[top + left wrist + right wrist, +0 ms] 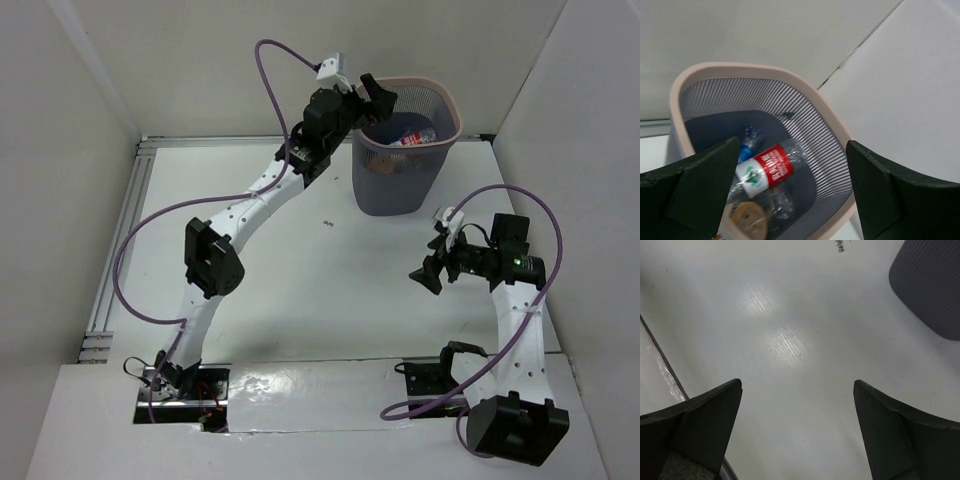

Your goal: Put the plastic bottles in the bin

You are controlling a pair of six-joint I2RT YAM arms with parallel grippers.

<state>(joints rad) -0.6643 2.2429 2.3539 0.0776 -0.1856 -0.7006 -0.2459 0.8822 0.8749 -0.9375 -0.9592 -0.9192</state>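
Note:
The grey-purple mesh bin [440,165] with a pale pink rim stands at the far middle of the table. Inside it lie several clear plastic bottles: one with a red and white label [765,170], one with a blue cap [746,150] and one with an orange-patterned label [746,216]. The red-labelled bottle also shows from above [414,135]. My left gripper [372,98] hangs open and empty over the bin's near-left rim [805,90]. My right gripper [432,270] is open and empty, well above bare table right of centre.
The bin's dark base [930,285] shows at the upper right of the right wrist view. White walls enclose the table on three sides. A metal rail [115,250] runs along the left edge. A small dark mark [327,223] lies on the table.

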